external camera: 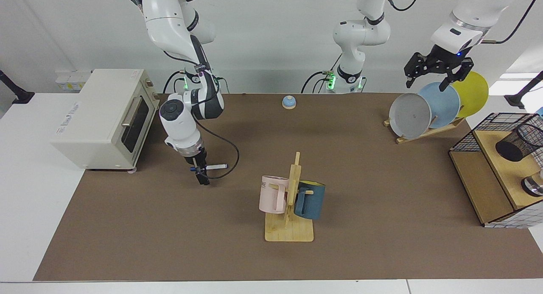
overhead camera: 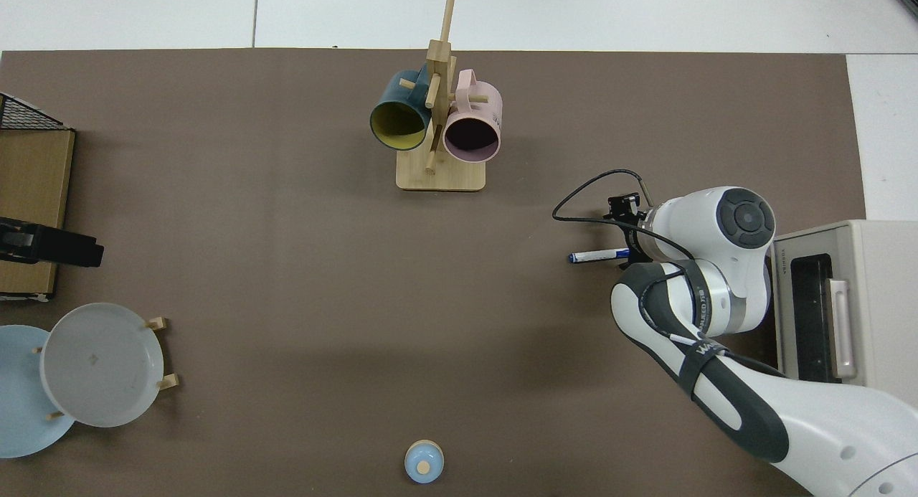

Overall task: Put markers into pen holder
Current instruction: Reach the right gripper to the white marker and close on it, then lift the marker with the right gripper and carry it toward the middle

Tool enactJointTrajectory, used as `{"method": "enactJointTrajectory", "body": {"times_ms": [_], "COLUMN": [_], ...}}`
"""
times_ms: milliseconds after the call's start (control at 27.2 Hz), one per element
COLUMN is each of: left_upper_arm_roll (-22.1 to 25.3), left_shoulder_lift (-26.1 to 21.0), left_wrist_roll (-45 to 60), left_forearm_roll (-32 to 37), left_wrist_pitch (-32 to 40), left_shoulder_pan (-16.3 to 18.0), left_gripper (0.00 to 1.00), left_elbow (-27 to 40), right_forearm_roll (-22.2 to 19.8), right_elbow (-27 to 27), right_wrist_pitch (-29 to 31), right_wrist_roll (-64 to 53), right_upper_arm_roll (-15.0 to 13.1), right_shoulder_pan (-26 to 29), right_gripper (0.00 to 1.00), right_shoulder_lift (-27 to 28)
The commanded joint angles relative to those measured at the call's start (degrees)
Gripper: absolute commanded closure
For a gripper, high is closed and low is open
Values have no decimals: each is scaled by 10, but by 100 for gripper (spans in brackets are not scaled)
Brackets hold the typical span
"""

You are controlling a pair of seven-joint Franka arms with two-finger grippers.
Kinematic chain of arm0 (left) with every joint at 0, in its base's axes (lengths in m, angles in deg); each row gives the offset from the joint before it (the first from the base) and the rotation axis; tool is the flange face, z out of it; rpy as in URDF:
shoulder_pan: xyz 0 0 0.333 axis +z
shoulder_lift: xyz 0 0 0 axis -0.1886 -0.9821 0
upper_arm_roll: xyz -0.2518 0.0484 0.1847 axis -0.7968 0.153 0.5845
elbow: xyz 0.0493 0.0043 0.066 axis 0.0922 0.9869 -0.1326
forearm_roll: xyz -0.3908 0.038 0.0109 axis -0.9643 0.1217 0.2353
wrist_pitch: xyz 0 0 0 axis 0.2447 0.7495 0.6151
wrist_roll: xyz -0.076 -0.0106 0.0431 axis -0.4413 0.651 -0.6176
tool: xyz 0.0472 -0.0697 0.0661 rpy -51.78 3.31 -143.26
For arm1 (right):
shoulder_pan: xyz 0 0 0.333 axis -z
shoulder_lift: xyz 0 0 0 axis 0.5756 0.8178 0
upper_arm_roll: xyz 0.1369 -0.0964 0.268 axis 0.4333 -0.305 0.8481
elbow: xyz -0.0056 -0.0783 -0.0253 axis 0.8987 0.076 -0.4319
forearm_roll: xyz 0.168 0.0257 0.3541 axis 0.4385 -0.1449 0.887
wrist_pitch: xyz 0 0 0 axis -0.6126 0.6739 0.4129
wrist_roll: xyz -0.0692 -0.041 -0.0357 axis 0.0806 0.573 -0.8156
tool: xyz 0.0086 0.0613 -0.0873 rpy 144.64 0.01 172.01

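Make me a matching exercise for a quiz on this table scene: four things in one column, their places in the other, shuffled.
Things:
1. marker
2. pen holder
3. pink mug
4. left end effector

Places:
A. hung on the wooden mug tree
B. on the wooden shelf, lying on its side
C. above the plate rack
D. in the right end effector, near the toaster oven

Pairs: 1-D, 2-B, 3-A, 4-C

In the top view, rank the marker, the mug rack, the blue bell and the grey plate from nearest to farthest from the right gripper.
1. marker, at the right gripper.
2. mug rack, toward the top middle.
3. blue bell, bottom edge.
4. grey plate, far side of the mat.
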Motion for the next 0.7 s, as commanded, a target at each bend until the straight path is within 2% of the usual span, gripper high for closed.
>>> {"method": "enactJointTrajectory", "body": {"times_ms": [0,220,404,514,661], "left_upper_arm_roll": [-3,-3,-3,-3,-3], "left_shoulder_lift": [12,12,12,12,12], "left_wrist_roll": [6,6,6,6,6], "left_forearm_roll": [-4,-4,-4,-4,-4], "left_wrist_pitch": [7,8,8,8,8], "left_shoulder_pan": [6,6,6,6,6], "left_gripper": [0,0,0,0,0], "left_elbow": [12,12,12,12,12], "right_forearm_roll": [6,6,6,6,6], "right_elbow": [-2,-2,-2,-2,0], "right_wrist_pitch": [-32,-50,-50,-50,-50], "right_wrist_roll": [17,18,17,15,13], "right_upper_arm_roll": [5,5,5,5,4], "right_shoulder_pan": [1,0,5,6,6], "right_gripper": [7,19,40,49,68], "right_shoulder_lift": [-20,-27,-27,-27,-28]}}
